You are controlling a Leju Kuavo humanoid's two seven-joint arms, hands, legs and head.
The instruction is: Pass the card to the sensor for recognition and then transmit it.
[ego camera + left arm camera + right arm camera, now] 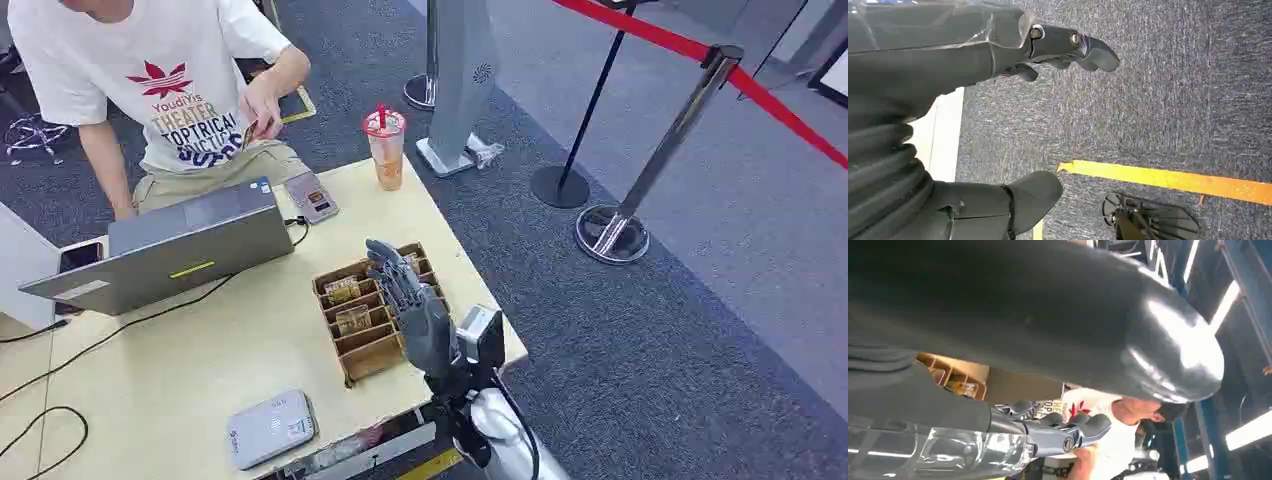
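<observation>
A brown cardboard organizer (pixel 372 352) with several slots stands on the pale table (pixel 180 380); cards (pixel 343 290) stand in its slots. My right hand (pixel 410 300) hovers over the organizer's right side, fingers stretched forward and apart, holding nothing. In the right wrist view its fingers (pixel 1068 430) reach past the organizer (pixel 955 375). A grey-white sensor box (pixel 272 428) lies near the table's front edge. My left hand (pixel 998 100) hangs above the carpet, fingers apart and empty.
A person (pixel 170 90) sits behind an open grey laptop (pixel 180 250) and holds a small thing in one hand (pixel 260 112). A payment terminal (pixel 312 196), a drink cup (pixel 386 148) and cables (pixel 120 330) share the table. Barrier posts (pixel 660 150) stand to the right.
</observation>
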